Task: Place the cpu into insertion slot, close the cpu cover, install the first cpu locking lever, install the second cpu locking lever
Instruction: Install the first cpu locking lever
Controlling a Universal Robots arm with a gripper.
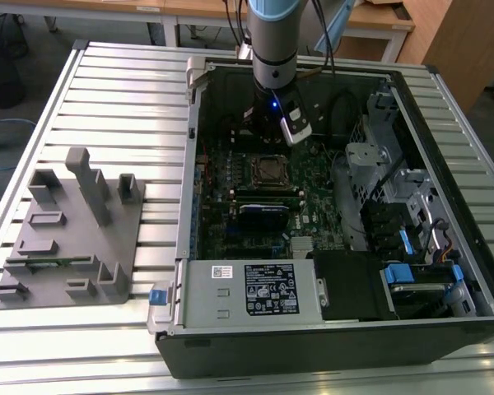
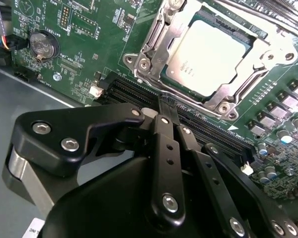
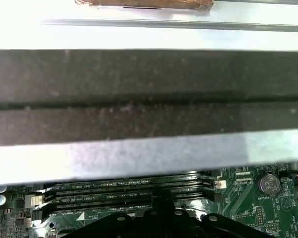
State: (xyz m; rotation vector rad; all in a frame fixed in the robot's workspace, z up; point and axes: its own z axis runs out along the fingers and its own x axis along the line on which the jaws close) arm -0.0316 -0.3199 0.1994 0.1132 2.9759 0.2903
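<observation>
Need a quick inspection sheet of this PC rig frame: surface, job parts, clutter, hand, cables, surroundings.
Surface: ribbed silver metal table carrying an open black computer case.
Job's things: pale silver square cpu sits in the insertion slot on the green motherboard; silver metal cpu cover frames it, lever state cannot tell.
Clutter: grey plastic fixture block on the table at the exterior view's left; grey power supply box inside the case.
Hand: black hand fingers together, nothing held, over the black memory slots.
Cables: black cables along the arm.
Surroundings: wooden desks behind.
</observation>
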